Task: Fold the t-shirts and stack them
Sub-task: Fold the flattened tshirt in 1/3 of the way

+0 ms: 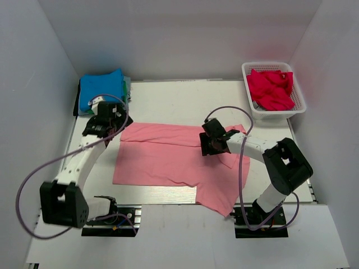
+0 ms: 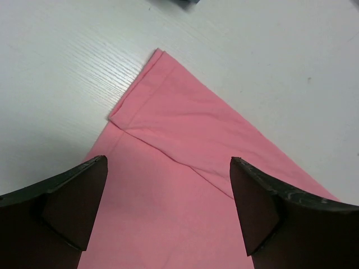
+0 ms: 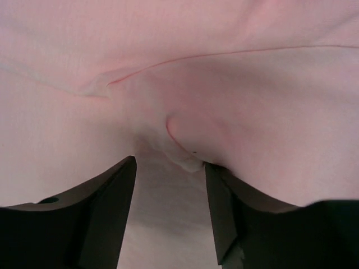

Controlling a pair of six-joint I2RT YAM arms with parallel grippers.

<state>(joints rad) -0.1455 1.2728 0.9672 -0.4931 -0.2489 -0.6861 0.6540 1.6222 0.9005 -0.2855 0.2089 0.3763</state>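
Dark fingers (image 3: 106,207) of the right gripper (image 3: 169,163) are pressed down, partly spread, astride a raised wrinkle toward the right side of the salmon pink t-shirt (image 1: 162,159), which is laid flat. Above its far left corner the left gripper (image 2: 168,161) is held wide apart, arm stretched forward.

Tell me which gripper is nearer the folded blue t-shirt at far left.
Left. The left gripper hangs over the far left corner of the pink t-shirt, just short of the blue t-shirt; the right gripper is down on that pink t-shirt's right part, much farther off.
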